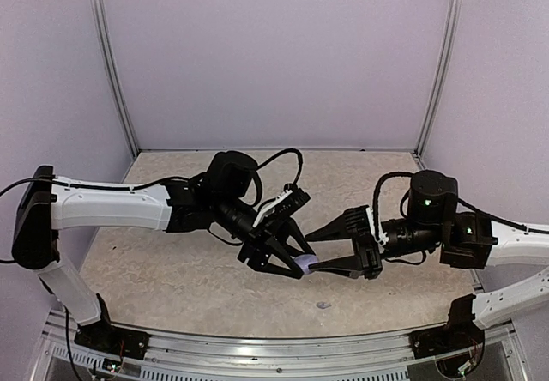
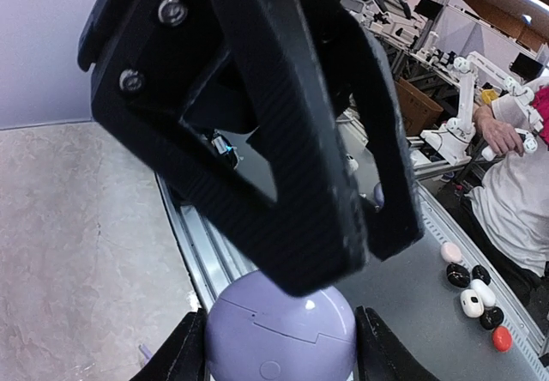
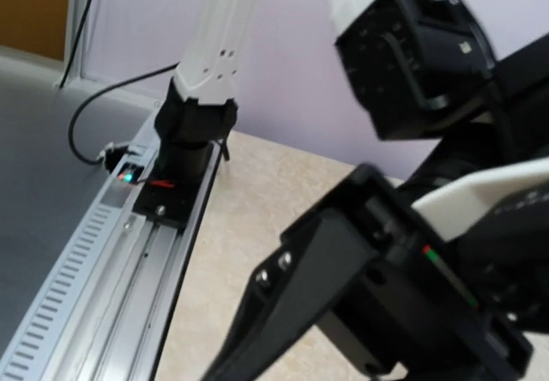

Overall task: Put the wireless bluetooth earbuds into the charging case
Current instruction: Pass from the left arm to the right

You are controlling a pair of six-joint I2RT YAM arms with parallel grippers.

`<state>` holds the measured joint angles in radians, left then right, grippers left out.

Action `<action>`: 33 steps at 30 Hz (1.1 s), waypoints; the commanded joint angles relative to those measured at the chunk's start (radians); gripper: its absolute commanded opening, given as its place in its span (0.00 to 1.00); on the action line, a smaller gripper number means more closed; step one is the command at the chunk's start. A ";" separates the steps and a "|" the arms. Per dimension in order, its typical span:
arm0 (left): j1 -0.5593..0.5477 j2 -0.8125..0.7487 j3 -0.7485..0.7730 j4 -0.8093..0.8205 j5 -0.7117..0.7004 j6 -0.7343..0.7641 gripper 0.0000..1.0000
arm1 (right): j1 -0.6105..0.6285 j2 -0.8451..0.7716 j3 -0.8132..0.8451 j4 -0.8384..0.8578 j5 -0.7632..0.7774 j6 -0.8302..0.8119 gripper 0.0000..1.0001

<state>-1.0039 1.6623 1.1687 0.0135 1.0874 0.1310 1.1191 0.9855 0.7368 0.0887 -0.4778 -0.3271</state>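
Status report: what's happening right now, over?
Left gripper shut on lavender charging case. Right gripper open, close beside. Small dark speck on table, possibly an earbud.

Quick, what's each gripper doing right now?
Left gripper: closed on the lavender charging case.
Right gripper: open, fingers spread by the case.

charging case (image 2: 279,340): in left hand (image 1: 300,265) | right hand (image 1: 313,252): just right of it

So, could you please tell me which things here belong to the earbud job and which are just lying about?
Job: lavender egg-shaped plastic charging case, clamped in the left gripper; open right gripper beside it; tiny dark speck on the beige tabletop, possibly an earbud.
Lying about: pink, black, white and red pebble-like bits beyond the metal rail; brown box further off.
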 commanded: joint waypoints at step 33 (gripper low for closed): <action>0.012 -0.215 -0.026 -0.074 -0.173 0.017 0.78 | 0.147 0.026 0.042 -0.123 0.239 -0.134 0.03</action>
<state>-1.0199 1.5444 1.1790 -0.0860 1.0649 0.1413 1.2613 1.0321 0.7750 -0.0265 -0.2821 -0.5152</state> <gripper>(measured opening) 0.752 0.262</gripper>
